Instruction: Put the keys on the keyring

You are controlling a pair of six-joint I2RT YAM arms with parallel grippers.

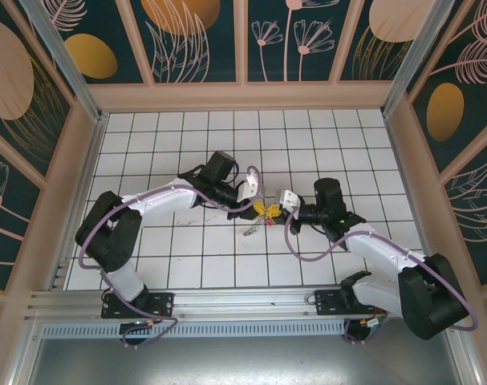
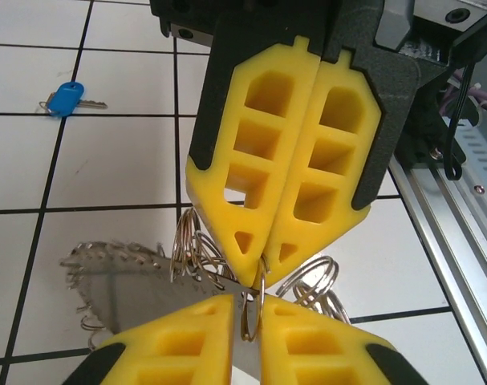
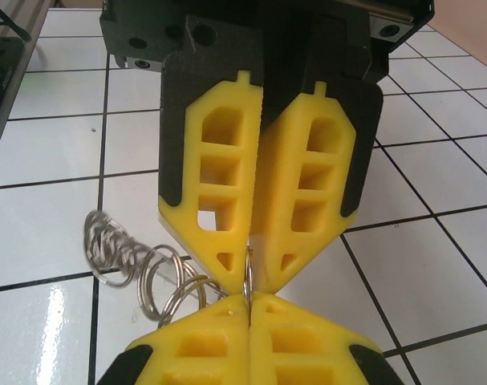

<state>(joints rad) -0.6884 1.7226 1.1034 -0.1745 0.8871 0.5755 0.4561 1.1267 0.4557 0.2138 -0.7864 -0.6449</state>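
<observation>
Mid-table, the left gripper (image 2: pixel 245 309) is part open around, and the right gripper (image 3: pixel 249 301) clenched on, what looks like one small split ring of the keyring (image 2: pixel 119 277), so pry gently, the blue key (image 2: pixel 66 98) lying well apart.

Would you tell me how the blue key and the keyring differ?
The blue key lies loose on a tile; the keyring is pinched by the right gripper. The blue key is one small piece; the keyring carries many silvery loops. Both show silvery metal.
</observation>
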